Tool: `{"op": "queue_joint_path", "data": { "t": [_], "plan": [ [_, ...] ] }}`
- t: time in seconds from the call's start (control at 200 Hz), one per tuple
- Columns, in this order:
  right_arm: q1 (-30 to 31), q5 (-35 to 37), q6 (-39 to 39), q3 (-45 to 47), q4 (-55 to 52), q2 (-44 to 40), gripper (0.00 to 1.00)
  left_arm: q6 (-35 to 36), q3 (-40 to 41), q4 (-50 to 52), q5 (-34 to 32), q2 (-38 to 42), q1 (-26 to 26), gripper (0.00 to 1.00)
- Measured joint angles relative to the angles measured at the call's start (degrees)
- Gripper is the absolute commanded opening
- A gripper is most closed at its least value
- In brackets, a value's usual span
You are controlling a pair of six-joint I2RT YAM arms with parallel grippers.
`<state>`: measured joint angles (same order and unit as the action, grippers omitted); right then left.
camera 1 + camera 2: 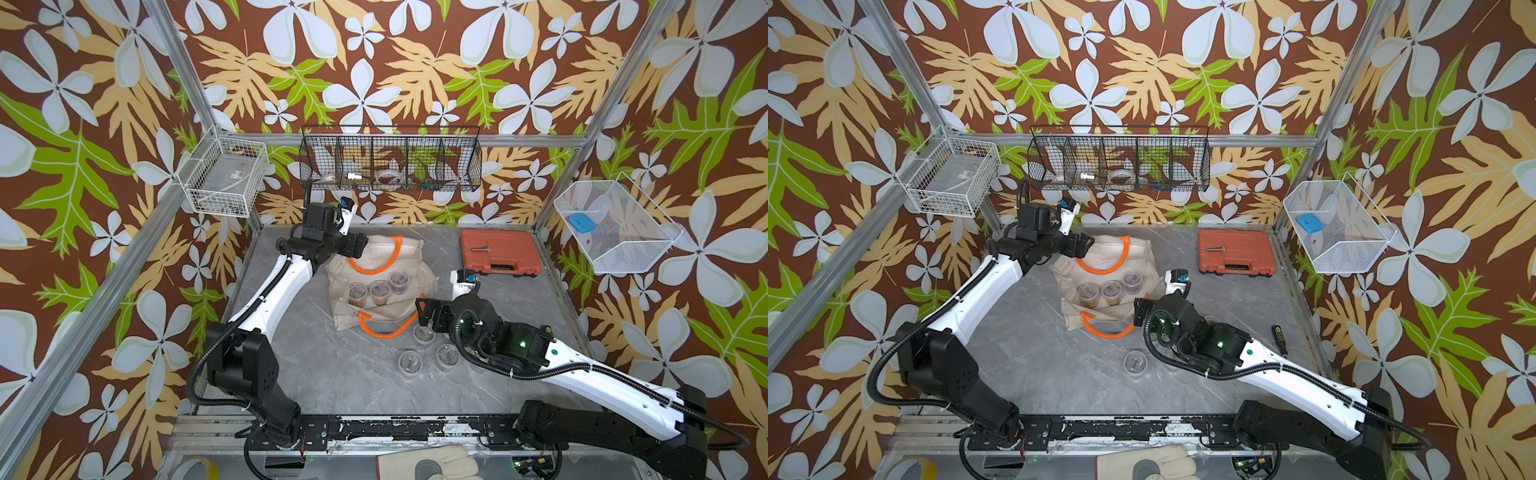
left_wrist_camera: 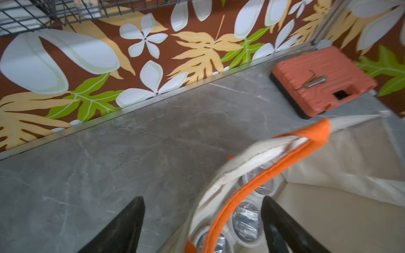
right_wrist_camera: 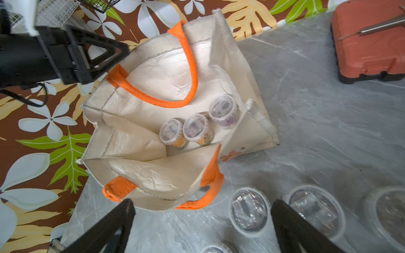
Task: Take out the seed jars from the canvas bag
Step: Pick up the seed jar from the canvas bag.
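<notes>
R claw (image 3: 203, 201) wide open, empty, above near rim of canvas bag (image 3: 166, 72). L claw (image 2: 203, 198) open too, straddling far rim + orange handle (image 2: 315, 134), not pinching. 3 seed jars (image 3: 196, 129) upright on bag floor, in row. Out jars (image 3: 248, 211) sit on tabletop (image 3: 328, 109). Jars prob light, hard, slick: grip body under lid rim, moderate squeeze. Bag soft, walls flop.

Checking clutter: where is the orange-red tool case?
In both top views, the orange-red plastic tool case sits far right on the table, right of the beige canvas bag.
</notes>
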<state>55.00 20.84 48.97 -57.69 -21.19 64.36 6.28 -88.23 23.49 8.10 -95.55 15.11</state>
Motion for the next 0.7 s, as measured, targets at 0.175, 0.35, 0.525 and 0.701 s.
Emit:
{"op": "queue_joint_path", "data": {
  "t": [0.175, 0.35, 0.525, 0.701],
  "plan": [
    [-0.61, -3.52, -2.01, -7.04, -1.03, 6.34, 0.99, 1.09, -3.82, 2.73, -3.63, -6.01, 0.09, 0.60],
    [-1.11, -6.64, -4.09, -14.67, -1.33, 12.39, 0.99, 1.11, -4.02, 4.33, -4.79, -7.02, 0.15, 0.18],
    [-1.86, -9.88, -5.70, -22.23, -1.07, 21.27, 0.99, 0.63, -3.10, 4.98, -6.34, -3.30, 0.28, 0.00],
    [-2.01, -12.46, -5.86, -25.81, 0.22, 29.22, 0.99, -0.59, 2.03, 2.67, -7.61, 2.14, 0.26, 0.00]
  ]
}}
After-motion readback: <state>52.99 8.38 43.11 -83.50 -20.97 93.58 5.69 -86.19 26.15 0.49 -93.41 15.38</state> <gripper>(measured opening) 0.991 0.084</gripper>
